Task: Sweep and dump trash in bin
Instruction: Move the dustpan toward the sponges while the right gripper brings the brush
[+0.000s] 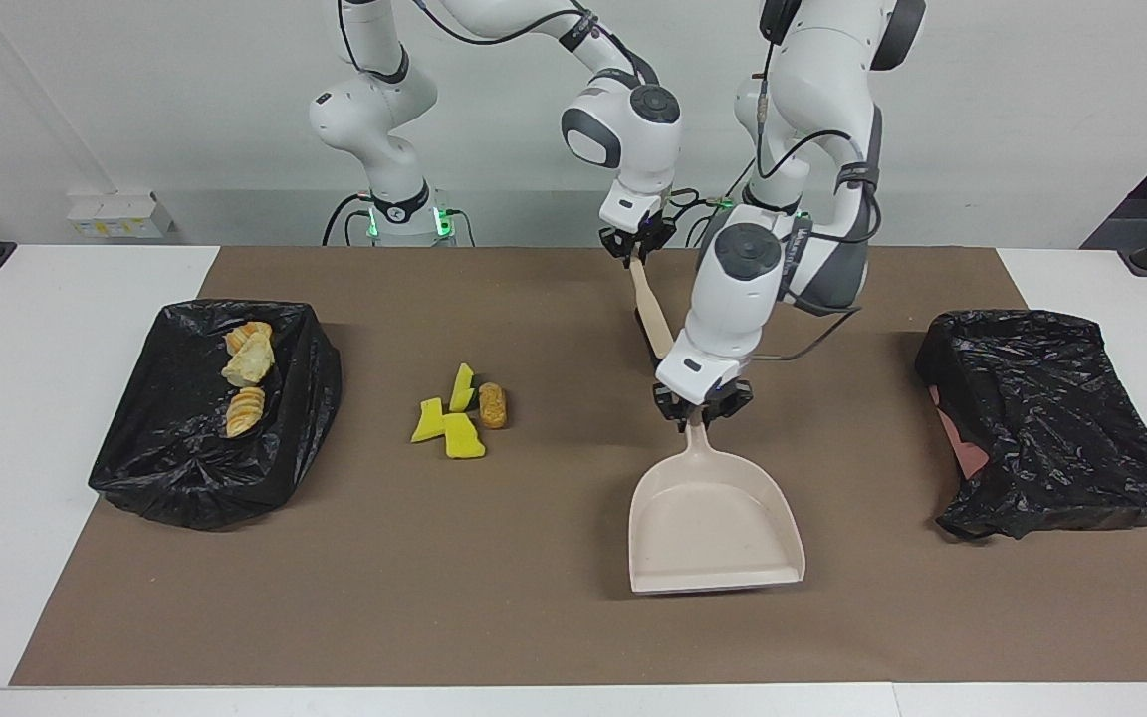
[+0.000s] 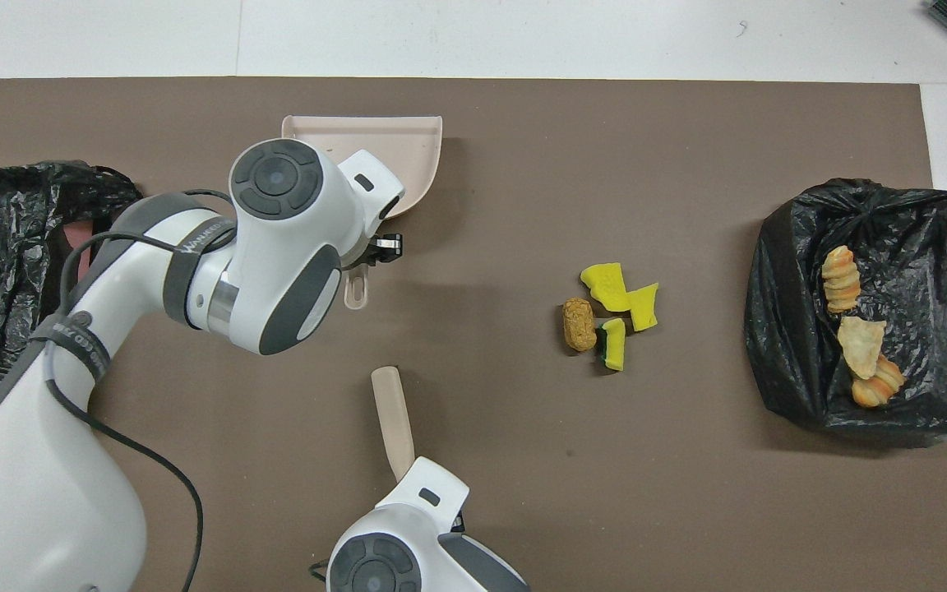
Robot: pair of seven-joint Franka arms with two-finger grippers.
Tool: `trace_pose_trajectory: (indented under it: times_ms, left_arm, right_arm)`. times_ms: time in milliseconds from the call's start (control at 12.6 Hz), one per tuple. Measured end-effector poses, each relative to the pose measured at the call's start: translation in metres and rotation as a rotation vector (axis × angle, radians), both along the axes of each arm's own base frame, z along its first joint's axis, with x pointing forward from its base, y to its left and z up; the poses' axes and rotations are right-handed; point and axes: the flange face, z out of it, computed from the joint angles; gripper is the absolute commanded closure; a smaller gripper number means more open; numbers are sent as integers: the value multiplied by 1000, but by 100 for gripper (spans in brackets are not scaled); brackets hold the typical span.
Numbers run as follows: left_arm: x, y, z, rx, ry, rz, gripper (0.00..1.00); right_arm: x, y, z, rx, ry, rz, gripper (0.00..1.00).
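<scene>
No readable text — labels, signs, none

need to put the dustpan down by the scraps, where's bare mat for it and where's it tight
Bare mat lies between the yellow wedges with the brown roll and the dustpan, also on the wedges' side away from the robots. It is tighter between the wedges and the bin holding three chunks, and under the left gripper and right gripper.

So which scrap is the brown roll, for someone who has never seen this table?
Start at the black-lined bin at the right arm's end of the brown mat. Beside it, toward the mat's middle, sits a small cluster of scraps. The brown roll is the only rounded brown piece, beside three yellow sponge wedges.
</scene>
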Motion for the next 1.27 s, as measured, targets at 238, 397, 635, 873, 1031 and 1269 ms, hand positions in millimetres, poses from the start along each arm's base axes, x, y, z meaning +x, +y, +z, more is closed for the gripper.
trace_pose_trajectory:
  times_ms: [238,397,635,873,1031,1269]
  left_arm:
    - [12,40,14,24,20,-131,100]
    - [11,55,18,43,61,-247,100]
    - [3,68,18,62,129,-435,100]
    - [-7,81,7,61,174,-704,100]
    - [-17,87,-1,52,199,-908,100]
    - [-28,84,-8,54,157,-1082,100]
  right_arm:
    - [40,-59,48,-41,2,-33,100]
    - [66,-103,74,-59,4,-71,100]
    - [102,-158,80,-131,-35,-125,100]
    - [128,-200,69,-220,-62,-149,100]
    - [144,-241,61,-281,-29,-103,100]
    - [165,-303,49,-306,23,-53,100]
